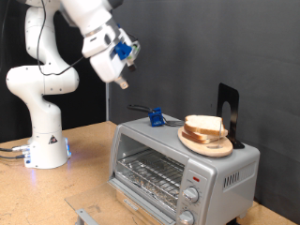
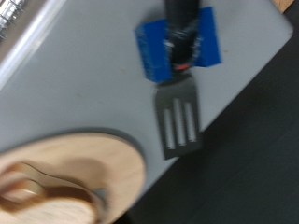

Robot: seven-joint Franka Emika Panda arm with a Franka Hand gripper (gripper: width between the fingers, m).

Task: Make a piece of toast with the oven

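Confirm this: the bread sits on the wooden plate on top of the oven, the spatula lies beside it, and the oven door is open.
Right on every count: the exterior view shows the oven door open. The bread does sit on the wooden plate on top, the spatula beside it.

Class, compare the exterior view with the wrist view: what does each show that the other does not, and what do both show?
Only the exterior view shows the arm, its pincer raised above the oven, the oven's glass door and knobs, and a black stand. Only the wrist view shows the slots in the spatula blade. Both show the oven top, the spatula with its blue holder, and the wooden plate carrying bread.
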